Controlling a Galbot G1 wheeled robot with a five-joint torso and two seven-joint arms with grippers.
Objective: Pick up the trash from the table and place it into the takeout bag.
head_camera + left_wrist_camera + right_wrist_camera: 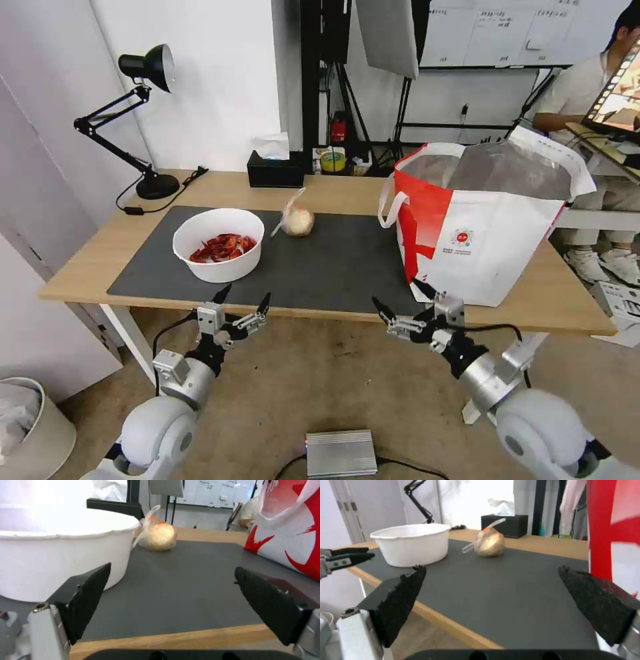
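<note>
Two pieces of trash lie on the table (320, 190), both on its dark grey mat (333, 263). One is a white round bowl (218, 244) (50, 555) (411, 543) of red crayfish shells at the mat's left. The other is a clear bag around a beige ball (297, 220) (158, 536) (489, 543) near the mat's far edge. The white-and-red takeout bag (480, 220) (293, 530) (613, 530) stands open at the right. My left gripper (242, 301) (173, 600) hangs open just off the table's front edge, below the bowl. My right gripper (403, 297) (493, 602) is open in front of the bag's near left corner.
A black tissue box (275, 170) (508, 525) and a black desk lamp (143, 120) stand at the table's back. A roll of tape (333, 161) lies behind the box. A silver box (341, 453) lies on the floor between my arms, a bin (30, 427) at the lower left.
</note>
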